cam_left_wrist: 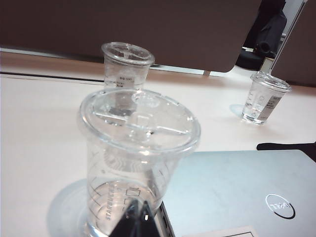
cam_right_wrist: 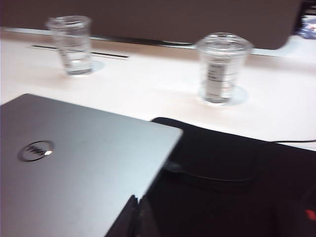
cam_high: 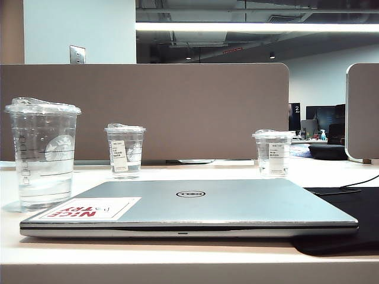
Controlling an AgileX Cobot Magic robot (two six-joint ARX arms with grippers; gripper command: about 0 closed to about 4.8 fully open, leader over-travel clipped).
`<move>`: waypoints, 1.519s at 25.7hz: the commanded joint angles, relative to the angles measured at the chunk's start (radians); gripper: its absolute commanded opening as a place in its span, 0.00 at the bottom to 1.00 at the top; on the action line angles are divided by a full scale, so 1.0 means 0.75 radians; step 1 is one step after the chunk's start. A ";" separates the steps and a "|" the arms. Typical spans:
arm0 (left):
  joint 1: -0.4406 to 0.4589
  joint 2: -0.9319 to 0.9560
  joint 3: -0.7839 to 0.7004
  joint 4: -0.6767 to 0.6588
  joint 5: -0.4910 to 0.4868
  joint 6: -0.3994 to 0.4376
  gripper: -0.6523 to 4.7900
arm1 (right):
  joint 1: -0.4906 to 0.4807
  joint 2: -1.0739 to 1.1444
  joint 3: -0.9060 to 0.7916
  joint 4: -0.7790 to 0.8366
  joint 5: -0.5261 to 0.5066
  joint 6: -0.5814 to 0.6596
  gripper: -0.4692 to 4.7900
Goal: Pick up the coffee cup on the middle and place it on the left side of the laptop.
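The coffee cup [cam_high: 44, 157], tall and clear with a faint round logo and a lid, stands upright on the table just left of the shut silver laptop [cam_high: 195, 204]. The left wrist view shows the cup [cam_left_wrist: 133, 148] close up beside the laptop's [cam_left_wrist: 237, 187] corner. My left gripper [cam_left_wrist: 138, 205] sits just short of the cup, fingers together and holding nothing. My right gripper [cam_right_wrist: 138, 197] is shut and empty, in front of where the laptop's [cam_right_wrist: 74, 158] edge meets a black mat. Neither arm shows in the exterior view.
Two shorter clear cups with white labels stand behind the laptop, one at centre left [cam_high: 125, 151] and one at right [cam_high: 273, 152]. A black mat [cam_high: 349, 213] with a cable lies right of the laptop. A brown partition [cam_high: 177, 106] closes off the back.
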 commanded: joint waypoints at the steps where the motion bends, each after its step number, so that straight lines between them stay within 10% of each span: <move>1: 0.002 -0.266 0.005 -0.296 -0.087 0.020 0.11 | -0.091 -0.009 -0.005 0.023 0.001 0.000 0.08; 9: 0.000 -0.507 0.006 -0.618 -0.276 0.065 0.11 | -0.260 -0.091 -0.005 0.026 0.014 0.000 0.08; 39: 0.002 -0.507 0.007 -0.533 -0.511 0.315 0.11 | -0.414 -0.091 -0.005 0.024 0.011 0.000 0.08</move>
